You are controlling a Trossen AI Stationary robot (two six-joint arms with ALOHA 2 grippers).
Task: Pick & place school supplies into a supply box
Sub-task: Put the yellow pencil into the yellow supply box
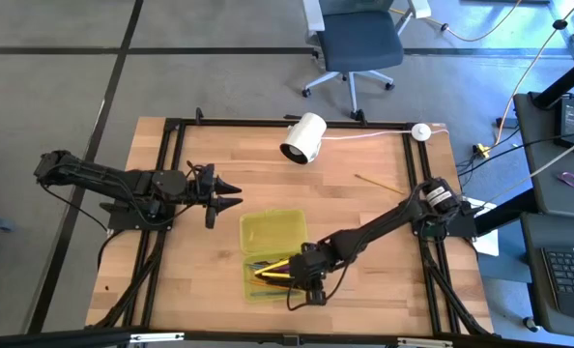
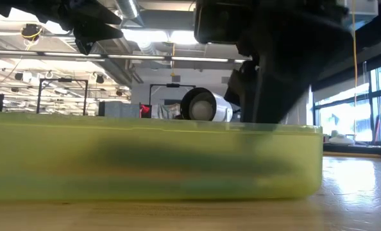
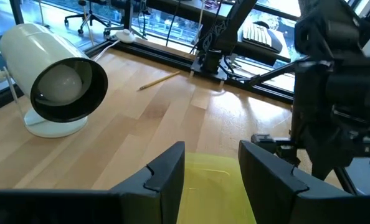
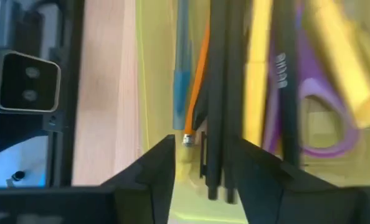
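I had the right gripper low over the box, fingers parted to drop pens; left gripper waited, fingers apart.

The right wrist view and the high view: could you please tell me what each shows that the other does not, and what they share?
Only the right wrist view shows the box's contents singly: purple scissors, an orange pencil, black pens. Only the high view shows the left gripper hovering beside the box, the white cylinder, a loose pencil on the table. Both show the box with the right gripper over it.
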